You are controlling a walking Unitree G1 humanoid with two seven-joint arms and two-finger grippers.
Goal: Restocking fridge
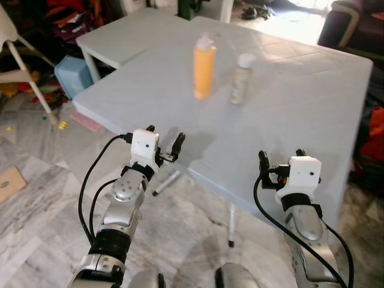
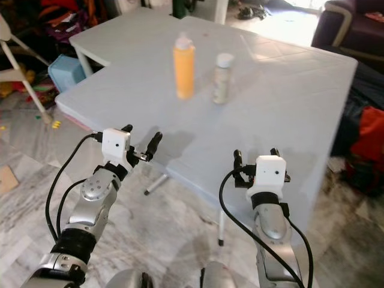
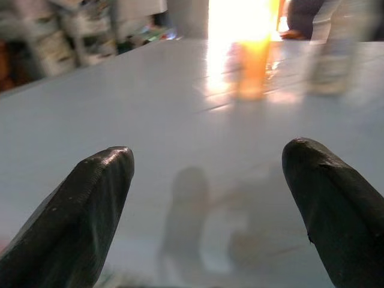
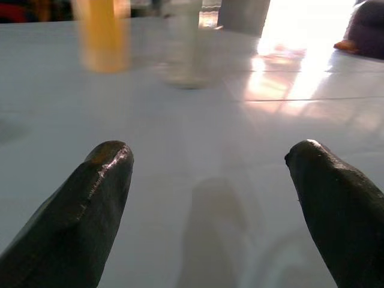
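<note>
My left tool (image 1: 164, 143) and right tool (image 1: 281, 161) hover wide open and empty at the worktop's (image 1: 300, 90) near edge, ready to reach. The orange bottle (image 1: 204, 67) and pale bottle (image 1: 242, 79) stand upright mid-worktop.

No lettering, brand or number can be read anywhere. The orange bottle (image 1: 204, 67) and the pale bottle (image 1: 242, 78), standing on the table (image 1: 312, 96) well ahead of both sets of jaws, are blurred, and any labels they carry cannot be made out.
</note>
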